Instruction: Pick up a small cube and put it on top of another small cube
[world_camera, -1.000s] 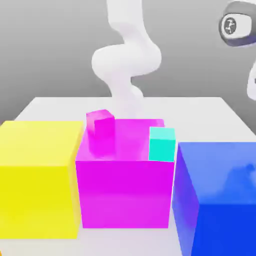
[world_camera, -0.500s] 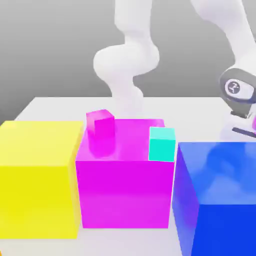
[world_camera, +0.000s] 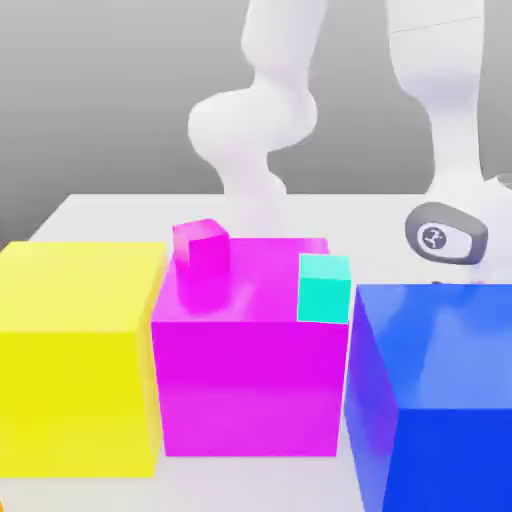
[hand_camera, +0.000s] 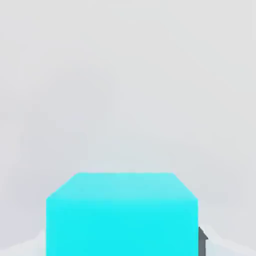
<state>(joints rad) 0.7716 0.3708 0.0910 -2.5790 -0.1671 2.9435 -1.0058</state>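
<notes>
We see three large blocks in a row on the surface (world_camera: 100, 208): one block (world_camera: 75, 350) at the exterior view's left, a middle block (world_camera: 245, 350), another (world_camera: 440, 390) at the right. Two small cubes (world_camera: 201, 243) (world_camera: 324, 287) sit on the middle block. The arm (world_camera: 445, 230) stands behind the middle block.

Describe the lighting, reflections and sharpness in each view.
Exterior view: even, soft light; the glossy magenta block mirrors the small magenta cube on its top, and the glossy blue block shows pale reflections. Hand view: a bright cyan cube against a washed-out white ground, with soft edges.
</notes>
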